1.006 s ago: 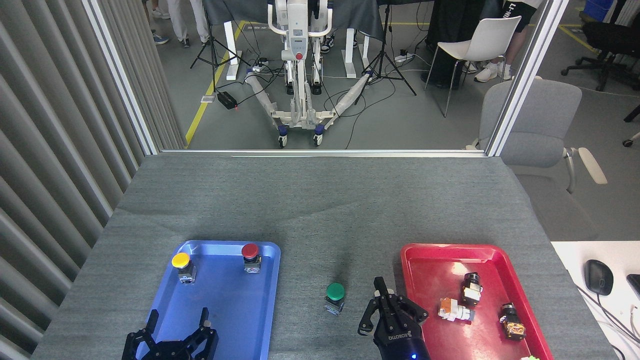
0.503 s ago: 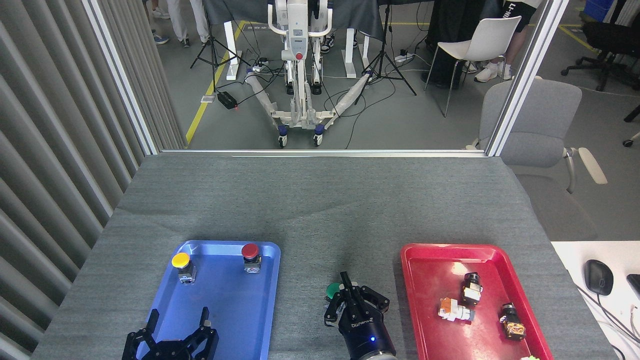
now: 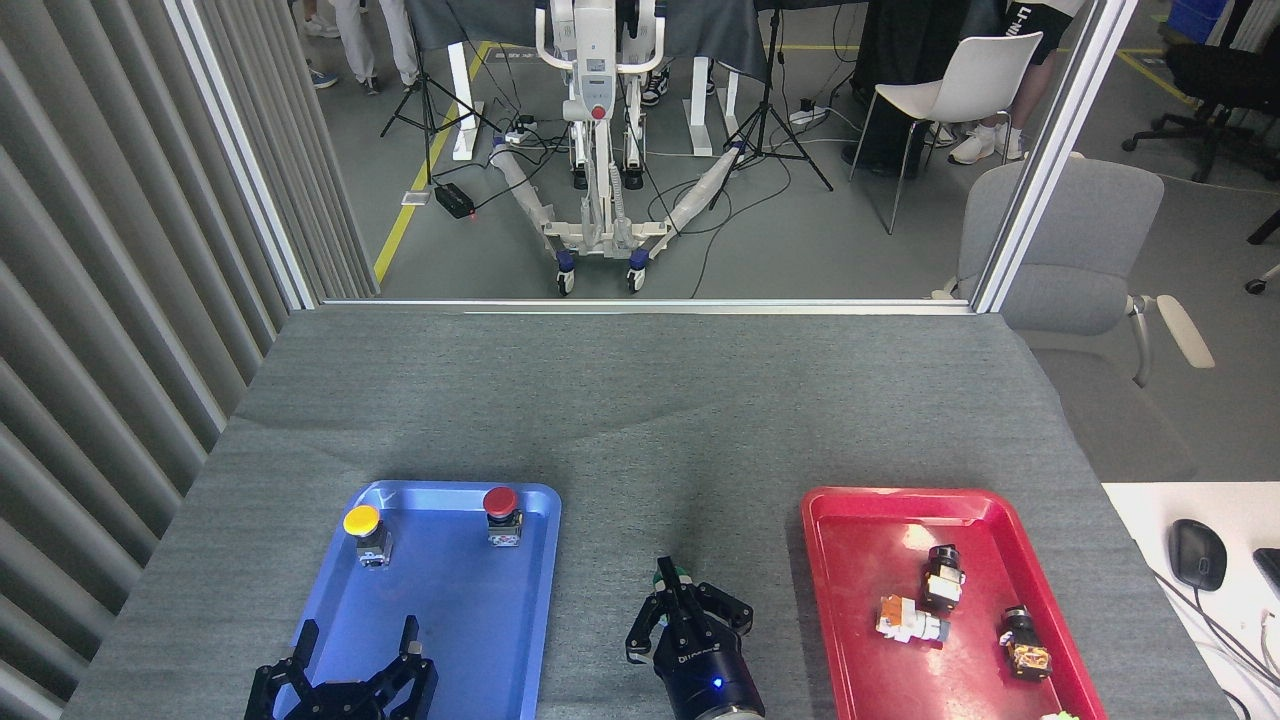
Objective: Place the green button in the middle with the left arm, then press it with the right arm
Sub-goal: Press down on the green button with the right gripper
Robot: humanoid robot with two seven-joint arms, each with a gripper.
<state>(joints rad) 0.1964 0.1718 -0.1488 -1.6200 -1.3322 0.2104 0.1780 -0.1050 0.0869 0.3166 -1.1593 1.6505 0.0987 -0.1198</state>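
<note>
Movement of the right end effector (image 3: pixel 672 600) is the main change: one second ago this black end effector stood beside the inner edge of the red plastic tray (image 3: pixel 830 600), to the right of the small green button with round dark-green cap and silvery metal base (image 3: pixel 663 578); half a second ago it was already partly over the cap; now it sits directly above the button and covers almost all of it. Only a small green sliver shows at the fingertips. The fingers are drawn close together, narrow, with nothing held between them, and they point forward, nearly level, with the cap at their tips.

The button itself stands in the same place as before, on the bare grey woven cloth of the counter (image 3: pixel 640 420) between the blue plastic tray (image 3: pixel 440 640) and the red tray, so I judge the placing step is finished and the pressing step is under way. Whether the fingertips already touch the cap, I cannot tell, because the end effector hides the contact.

The left end effector (image 3: pixel 355 650) has not moved in this time: it rests low over the near end of the blue tray, fingers spread wide and empty. The yellow-capped button (image 3: pixel 362 521) and the red-capped button (image 3: pixel 500 501) remain at the far end of the blue tray.
</note>
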